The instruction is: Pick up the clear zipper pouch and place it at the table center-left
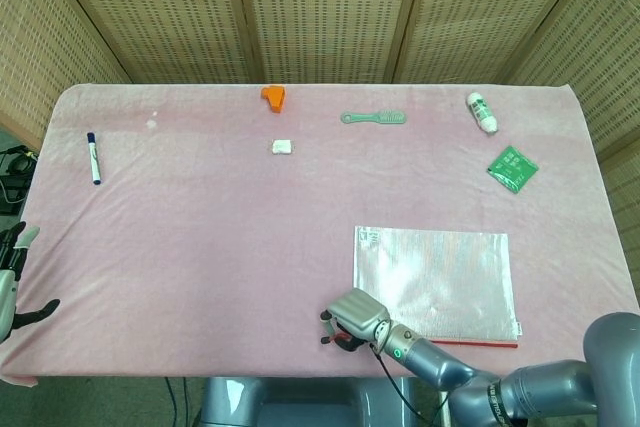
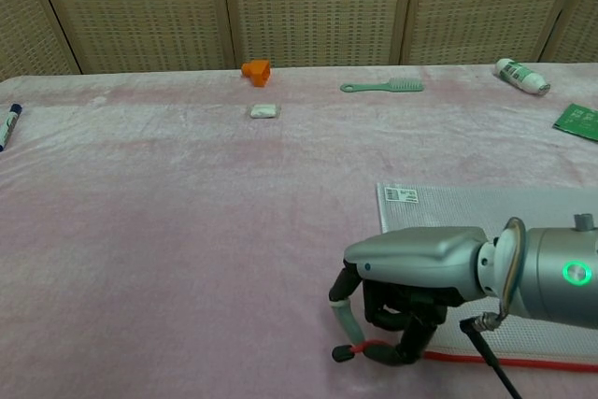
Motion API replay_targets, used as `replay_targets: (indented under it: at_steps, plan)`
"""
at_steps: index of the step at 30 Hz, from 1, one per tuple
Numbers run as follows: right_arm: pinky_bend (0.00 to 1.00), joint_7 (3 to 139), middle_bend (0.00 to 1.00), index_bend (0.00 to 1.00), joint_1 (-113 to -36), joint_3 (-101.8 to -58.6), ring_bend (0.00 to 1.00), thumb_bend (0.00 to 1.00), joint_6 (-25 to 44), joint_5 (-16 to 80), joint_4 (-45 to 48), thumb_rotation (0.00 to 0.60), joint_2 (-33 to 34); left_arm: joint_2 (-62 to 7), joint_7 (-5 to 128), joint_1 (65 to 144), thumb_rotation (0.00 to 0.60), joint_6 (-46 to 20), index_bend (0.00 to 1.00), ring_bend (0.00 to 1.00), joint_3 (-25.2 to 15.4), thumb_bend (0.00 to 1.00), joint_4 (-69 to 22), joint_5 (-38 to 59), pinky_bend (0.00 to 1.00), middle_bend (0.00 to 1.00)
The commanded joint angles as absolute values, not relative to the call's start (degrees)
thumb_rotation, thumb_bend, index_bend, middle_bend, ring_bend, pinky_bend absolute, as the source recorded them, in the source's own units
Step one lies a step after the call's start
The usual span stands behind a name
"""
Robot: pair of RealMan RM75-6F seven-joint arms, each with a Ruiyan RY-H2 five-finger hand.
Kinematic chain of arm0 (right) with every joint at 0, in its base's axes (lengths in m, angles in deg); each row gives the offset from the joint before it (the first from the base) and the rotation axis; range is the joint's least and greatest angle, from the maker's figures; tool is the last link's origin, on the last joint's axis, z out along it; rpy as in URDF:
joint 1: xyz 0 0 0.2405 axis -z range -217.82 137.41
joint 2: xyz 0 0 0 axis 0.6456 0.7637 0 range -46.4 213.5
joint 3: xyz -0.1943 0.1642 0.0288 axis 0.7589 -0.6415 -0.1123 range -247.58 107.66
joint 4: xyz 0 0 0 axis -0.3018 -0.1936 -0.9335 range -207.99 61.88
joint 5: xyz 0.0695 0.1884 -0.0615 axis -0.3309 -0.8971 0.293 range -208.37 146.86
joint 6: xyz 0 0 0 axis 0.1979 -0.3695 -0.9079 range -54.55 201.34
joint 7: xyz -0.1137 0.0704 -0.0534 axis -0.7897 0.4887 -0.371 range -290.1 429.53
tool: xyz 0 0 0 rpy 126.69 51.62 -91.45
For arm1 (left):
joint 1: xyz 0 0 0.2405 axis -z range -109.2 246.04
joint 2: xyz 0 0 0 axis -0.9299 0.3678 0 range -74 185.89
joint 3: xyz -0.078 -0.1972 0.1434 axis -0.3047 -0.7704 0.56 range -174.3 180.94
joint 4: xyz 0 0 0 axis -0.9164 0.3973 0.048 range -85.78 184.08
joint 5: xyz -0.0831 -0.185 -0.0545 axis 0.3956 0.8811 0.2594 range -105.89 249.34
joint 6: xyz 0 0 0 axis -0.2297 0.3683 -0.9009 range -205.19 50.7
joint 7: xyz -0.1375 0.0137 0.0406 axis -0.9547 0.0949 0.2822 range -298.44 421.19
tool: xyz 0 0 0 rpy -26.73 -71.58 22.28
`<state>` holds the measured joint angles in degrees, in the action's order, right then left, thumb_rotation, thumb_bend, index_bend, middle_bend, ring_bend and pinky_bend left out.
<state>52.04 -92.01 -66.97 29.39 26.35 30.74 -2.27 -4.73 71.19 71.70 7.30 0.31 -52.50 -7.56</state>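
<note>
The clear zipper pouch [image 1: 435,282] lies flat at the table's near right, its red zipper edge [image 2: 523,362] along the front. My right hand [image 1: 355,319] is at the pouch's near-left corner. In the chest view the right hand [image 2: 411,273] has its fingers curled around the red end of the zipper, pinching that corner just above the cloth. The pouch [image 2: 523,207] otherwise rests on the pink cloth. My left hand [image 1: 12,282] hangs off the table's left edge with fingers apart and nothing in it.
Along the far side lie an orange piece [image 1: 273,97], a small white block [image 1: 283,147], a green comb [image 1: 373,118], a white bottle [image 1: 482,112] and a green packet [image 1: 512,168]. A blue marker [image 1: 93,158] lies at the far left.
</note>
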Motion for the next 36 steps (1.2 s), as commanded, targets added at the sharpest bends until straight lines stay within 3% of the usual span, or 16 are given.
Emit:
replay_targets:
  at_steps: [1,5,8,17,28,36]
  plan:
    - [1.00,53.8,0.98,0.74,-91.6,-68.1,0.93,0.82,29.4,27.5,31.6,0.600,-1.1,-4.7,71.0,71.7,0.600,7.2,0.00,0.00,0.3,0.00,-52.5,-7.6,0.00,0.00]
    - [1.00,56.7,0.98,0.76,-91.4,-70.1,0.93,0.82,29.8,29.3,32.7,0.600,0.5,-4.5,70.7,71.7,0.600,7.2,0.00,0.00,0.3,0.00,-52.5,-7.6,0.00,0.00]
    - [1.00,63.9,0.98,0.76,-92.1,-74.9,0.93,0.81,32.5,31.7,34.5,0.600,4.2,-4.2,70.0,71.6,0.600,7.3,0.00,0.00,0.3,0.00,-52.7,-7.6,0.00,0.00]
    - [1.00,77.7,0.98,0.77,-92.6,-82.2,0.93,0.79,36.1,35.3,34.3,0.600,8.2,-3.7,69.0,71.5,0.600,7.2,0.00,0.00,0.1,0.00,-52.6,-7.3,0.00,0.00]
    - [1.00,91.4,0.98,0.77,-96.3,-91.3,0.94,0.79,43.8,26.7,35.2,0.600,11.8,-3.6,68.7,71.7,0.600,6.8,0.00,0.00,-0.2,0.00,-52.3,-6.5,0.00,0.00]
    - [1.00,95.9,0.98,0.77,-96.9,-92.0,0.94,0.79,47.7,23.2,34.6,0.600,12.6,-5.7,65.0,74.6,0.600,3.4,0.00,0.00,-1.2,0.00,-47.8,-7.8,0.00,0.00]
